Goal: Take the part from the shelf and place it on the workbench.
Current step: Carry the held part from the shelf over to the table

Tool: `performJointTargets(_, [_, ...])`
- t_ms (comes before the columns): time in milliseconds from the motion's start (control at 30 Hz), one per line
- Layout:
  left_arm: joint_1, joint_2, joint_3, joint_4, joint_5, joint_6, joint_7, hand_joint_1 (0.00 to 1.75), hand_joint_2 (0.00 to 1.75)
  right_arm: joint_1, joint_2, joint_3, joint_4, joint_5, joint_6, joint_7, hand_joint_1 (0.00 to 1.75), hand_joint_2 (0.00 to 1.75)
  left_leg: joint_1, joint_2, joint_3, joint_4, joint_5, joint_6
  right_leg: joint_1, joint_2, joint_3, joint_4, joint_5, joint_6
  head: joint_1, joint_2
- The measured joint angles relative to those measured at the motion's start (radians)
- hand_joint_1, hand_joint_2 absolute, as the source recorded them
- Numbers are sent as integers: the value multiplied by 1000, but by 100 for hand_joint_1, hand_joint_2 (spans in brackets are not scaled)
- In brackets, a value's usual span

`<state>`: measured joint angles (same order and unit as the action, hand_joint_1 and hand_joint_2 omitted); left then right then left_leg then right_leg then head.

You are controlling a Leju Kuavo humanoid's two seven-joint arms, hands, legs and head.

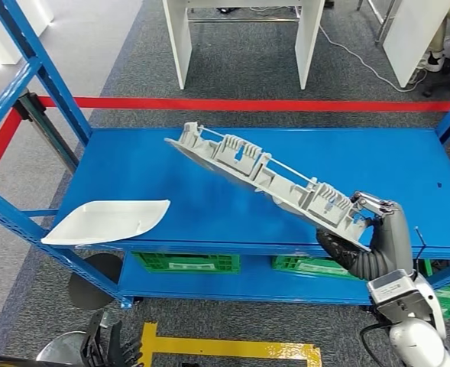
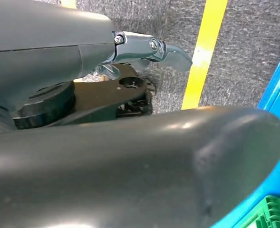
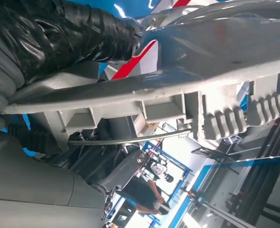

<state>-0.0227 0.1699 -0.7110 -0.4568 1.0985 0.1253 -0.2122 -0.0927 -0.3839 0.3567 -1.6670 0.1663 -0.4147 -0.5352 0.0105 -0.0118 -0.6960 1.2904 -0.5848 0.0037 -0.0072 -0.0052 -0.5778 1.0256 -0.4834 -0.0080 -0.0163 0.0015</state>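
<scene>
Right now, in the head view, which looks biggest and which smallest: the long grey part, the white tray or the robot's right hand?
1. long grey part, stretching furthest across the picture.
2. white tray and right hand, looking about equally small. The hand, gripping the part's end, is nearer the camera.

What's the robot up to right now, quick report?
Right hand grips grey part by one end, tilted above blue shelf. Left hand hangs low, holding nothing. White panel lies on shelf's left edge.

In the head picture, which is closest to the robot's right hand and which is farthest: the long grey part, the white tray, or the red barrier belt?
From the right hand:
1. Long grey part, gripped at its near end.
2. Red barrier belt, strung above the floor beyond the shelf.
3. White tray, at the shelf's left front edge.
</scene>
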Motion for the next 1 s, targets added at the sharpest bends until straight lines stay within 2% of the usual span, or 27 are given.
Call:
performJointTargets(67, [0,1,0,0,0,0,0,0,0,-1,0,0,0,0,0,0,175,175,-10,1,45,-114,78,24,9,-1,8,0,-4,-5,1,0])
performJointTargets(100, [0,3,0,1,0,0,0,0,0,-2,0,0,0,0,0,0,175,175,-16,4,70,-171,107,37,13,-1,11,0,-6,-6,3,0])
performJointTargets(133, [-1,5,1,1,0,0,0,0,0,-2,0,1,1,0,0,0,175,175,-21,7,88,-215,123,48,14,-1,10,0,-7,-5,4,0])
performJointTargets(167, [-1,6,1,2,0,-1,1,0,0,-3,0,1,1,-1,1,-1,175,175,-26,9,97,-239,125,55,14,-2,7,0,-6,-3,5,0])
performJointTargets(200, [-2,8,1,3,1,-3,1,0,0,-4,0,1,1,-1,2,-1,175,175,-28,11,99,-249,122,57,14,-3,3,0,-5,1,5,0])
performJointTargets(267, [-2,8,2,4,5,-12,7,0,0,-6,0,1,2,-3,4,-3,175,175,-24,9,105,-275,124,53,14,-6,-3,0,-6,11,4,0])
performJointTargets(333, [-3,7,5,5,11,-28,19,0,0,-14,-1,0,3,-6,7,-7,175,175,-14,9,114,-294,130,48,13,-2,-27,43,-36,22,8,0])
performJointTargets(400, [-5,8,9,7,18,-42,36,0,0,-22,-1,1,8,-11,11,-12,175,175,-8,8,117,-298,132,46,4,2,-85,160,-91,34,11,0])
performJointTargets(433, [-5,8,10,9,21,-47,44,0,0,-25,-1,2,11,-13,13,-14,175,175,-6,8,117,-298,132,46,-1,3,-116,221,-111,41,11,0])
performJointTargets(467, [-5,8,11,11,27,-50,52,0,0,-26,-1,3,14,-14,15,-15,175,175,-4,8,117,-297,131,44,-6,3,-135,256,-114,48,10,0])
performJointTargets(500, [-4,8,12,13,35,-52,61,0,0,-26,-1,3,18,-15,16,-15,175,175,-1,7,118,-296,129,41,-12,2,-137,253,-98,54,10,0])
performJointTargets(533, [-2,8,13,15,46,-54,71,0,0,-28,-1,4,22,-16,17,-16,175,175,4,6,118,-293,127,37,-17,2,-120,214,-66,61,11,0])
performJointTargets(567, [0,8,16,16,60,-58,84,0,0,-30,-1,5,25,-17,19,-17,175,175,8,4,119,-288,123,29,-23,2,-90,147,-30,68,11,0])
performJointTargets(600, [4,10,19,18,75,-63,96,0,0,-33,-1,6,29,-20,21,-19,175,175,10,2,118,-282,119,21,-25,5,-57,85,-5,73,13,0])
performJointTargets(667, [14,14,24,20,109,-73,122,0,0,-39,-1,9,37,-30,30,-26,175,175,10,0,111,-271,114,3,-26,12,-20,16,7,68,15,0])
performJointTargets(767, [37,15,30,21,150,-80,142,0,0,-46,-1,11,54,-47,48,-37,175,175,10,-1,106,-266,113,-11,-22,15,-20,15,0,39,12,0])
performJointTargets(800, [43,15,32,21,156,-78,143,0,0,-48,-1,11,59,-50,53,-40,175,175,12,1,101,-254,104,-15,-22,13,-19,15,1,31,10,0])
performJointTargets(867, [47,14,35,19,162,-69,143,0,0,-55,-1,11,67,-55,59,-45,175,175,12,4,66,-174,57,-18,-19,8,-16,12,1,16,7,0])
performJointTargets(933, [49,13,36,18,166,-62,142,0,0,-57,-1,11,76,-56,62,-49,175,175,9,5,6,-41,1,-15,-10,4,-15,12,0,6,6,0])
performJointTargets(967, [51,11,36,17,167,-59,142,0,0,-57,-1,11,80,-57,64,-49,175,175,7,5,-17,6,-10,-11,-6,3,-14,12,-1,3,6,0])
performJointTargets(1000, [52,9,36,15,169,-56,141,0,0,-58,-1,11,83,-57,65,-50,175,175,4,5,-24,18,-2,-4,0,3,-13,12,-2,0,6,0])
